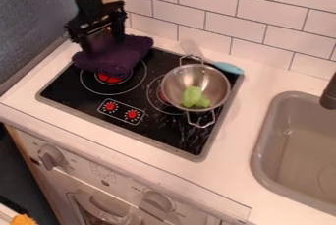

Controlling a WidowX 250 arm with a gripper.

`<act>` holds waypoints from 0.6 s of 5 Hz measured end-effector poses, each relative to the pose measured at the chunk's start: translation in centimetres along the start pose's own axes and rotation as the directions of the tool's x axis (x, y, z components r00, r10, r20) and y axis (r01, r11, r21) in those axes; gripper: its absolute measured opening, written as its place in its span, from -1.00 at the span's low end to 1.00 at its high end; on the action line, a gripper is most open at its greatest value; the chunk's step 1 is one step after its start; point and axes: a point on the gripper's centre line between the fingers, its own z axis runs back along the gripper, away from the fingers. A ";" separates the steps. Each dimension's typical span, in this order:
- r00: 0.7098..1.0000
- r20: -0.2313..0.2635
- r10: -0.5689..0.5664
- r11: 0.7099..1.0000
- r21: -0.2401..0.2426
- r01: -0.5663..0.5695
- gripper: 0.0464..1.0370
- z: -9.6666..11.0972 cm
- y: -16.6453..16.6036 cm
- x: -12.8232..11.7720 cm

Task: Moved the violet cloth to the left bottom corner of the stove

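The black gripper [103,43] hangs at the upper left, low over the back part of the violet cloth [117,61], where its lower end meets the fabric. Dark and bunched, the cloth lies across the back left of the black stove [85,102], covering part of the left burner ring and reaching the stove's back left edge. The fabric under the gripper is partly hidden.
A metal pot [172,89] with a green object [194,97] inside stands on the right burner. Behind it lies a utensil with a light blue handle [228,68]. A grey sink [261,145] is at the right; a tiled wall [242,18] rises behind.
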 end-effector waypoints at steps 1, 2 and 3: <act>1.000 -0.016 0.002 1.000 0.016 -0.001 0.93 -1.0 1.0 -0.8; 1.000 -0.024 0.015 0.998 0.061 -0.014 0.93 -1.2 3.1 -1.9; 0.996 -0.041 0.078 0.995 0.059 -0.076 0.93 -0.9 4.5 -2.6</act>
